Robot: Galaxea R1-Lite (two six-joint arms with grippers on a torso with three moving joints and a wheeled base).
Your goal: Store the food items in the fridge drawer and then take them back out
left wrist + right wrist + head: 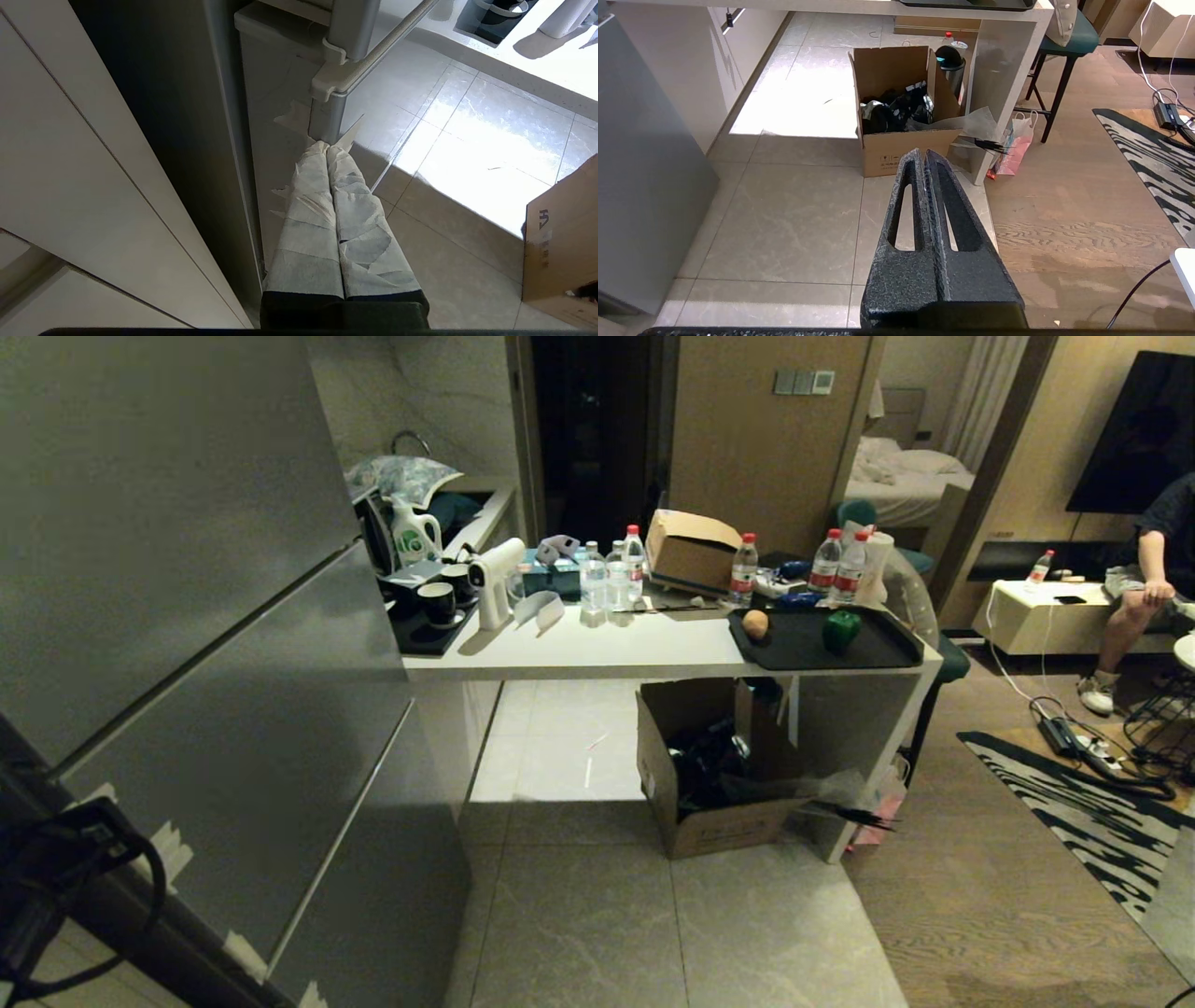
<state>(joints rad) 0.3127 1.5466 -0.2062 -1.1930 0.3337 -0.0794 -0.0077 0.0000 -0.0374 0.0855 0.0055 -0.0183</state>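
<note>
Nearest, in left wrist view: left gripper, taped fingers pressed together, nothing between them, tips just beside grey fridge handle at edge of fridge door. Pale cabinet panels alongside; tiled floor beyond.

Right wrist view: right gripper, black fingers closed together, empty, hanging above floor tiles. Ahead of it, open cardboard box of dark items, standing on floor beside white table leg; stool and striped rug to the side.

Head view: grey fridge at left, doors shut, drawer not visible. Dark cable at lower left corner. Neither gripper seen here. White table across middle. Black tray at table's right end, bearing potato toward its left and green pepper toward its right, apart from each other, both upright on tray surface. Behind tray and along table's back: water bottles, small carton, white spray gun, black cups. Cardboard box under table. Seated person at far right, beside low white bench. Bed visible through doorway behind.
</note>
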